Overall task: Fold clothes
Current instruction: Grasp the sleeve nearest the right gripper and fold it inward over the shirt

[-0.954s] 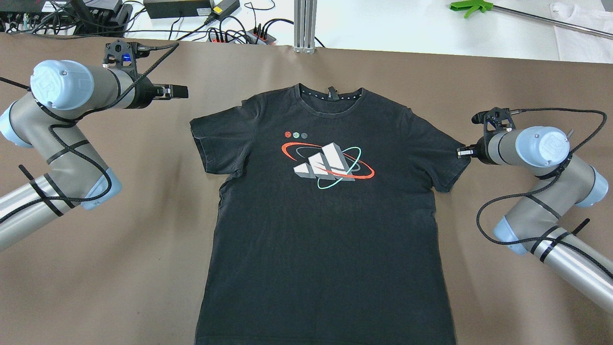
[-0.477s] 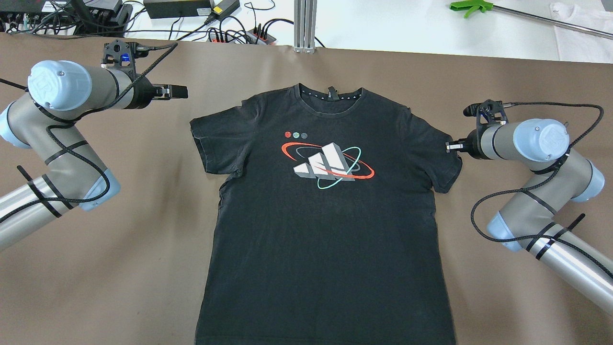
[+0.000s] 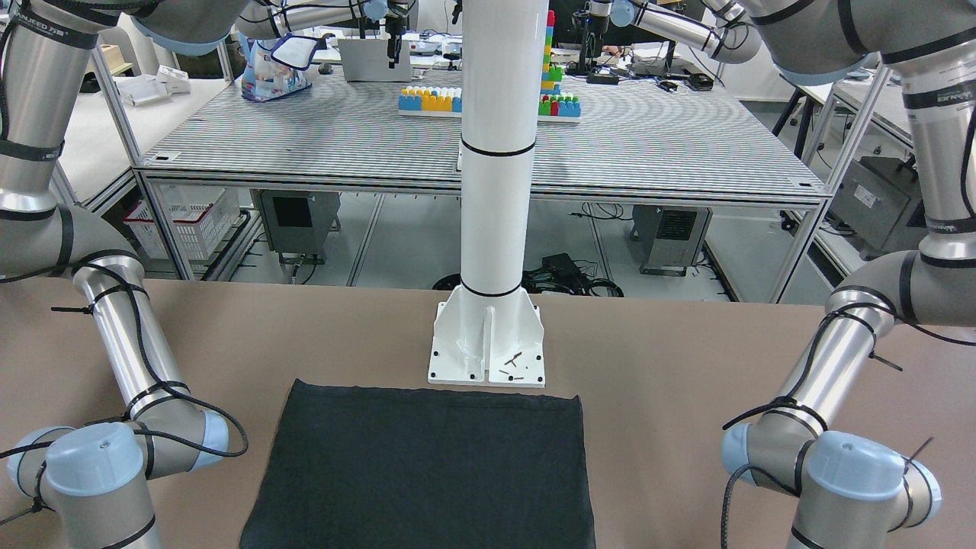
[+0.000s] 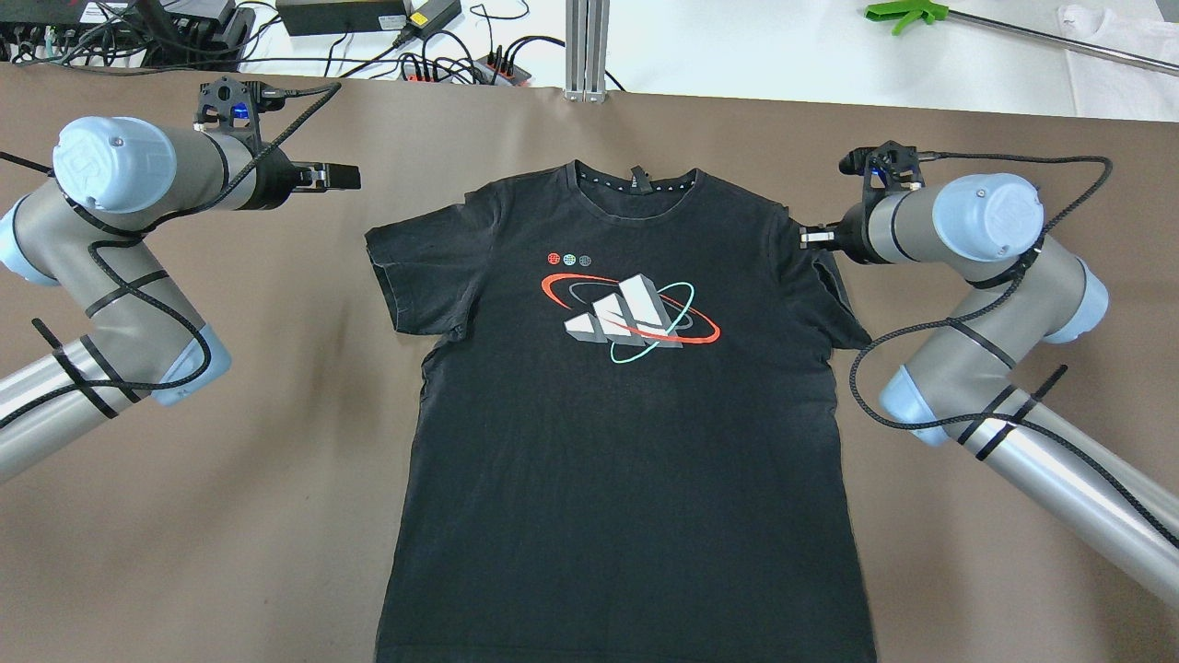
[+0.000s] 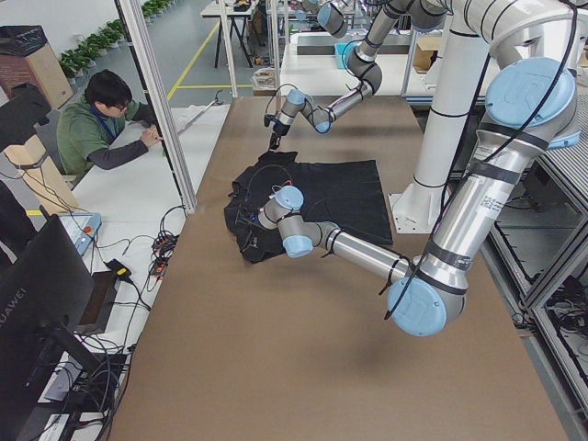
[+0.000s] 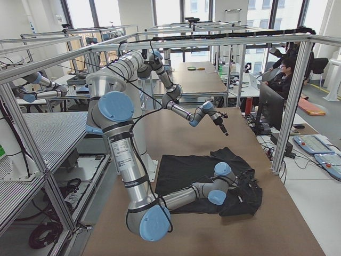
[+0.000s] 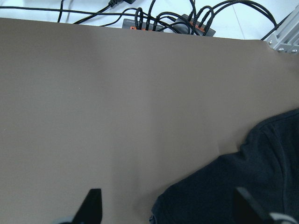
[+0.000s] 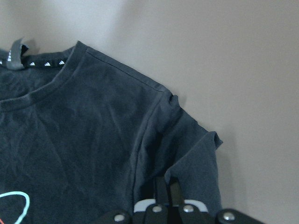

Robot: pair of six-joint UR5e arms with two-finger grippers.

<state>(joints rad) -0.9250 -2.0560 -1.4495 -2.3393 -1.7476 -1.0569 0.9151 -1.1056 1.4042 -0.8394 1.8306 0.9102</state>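
The one legible word, "HUAWEI", stands on the back of the black monitor (image 5: 37, 312).

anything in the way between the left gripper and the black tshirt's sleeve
Nothing visible: only brown table cover lies between the open left gripper and the black printed fabric t-shirt.
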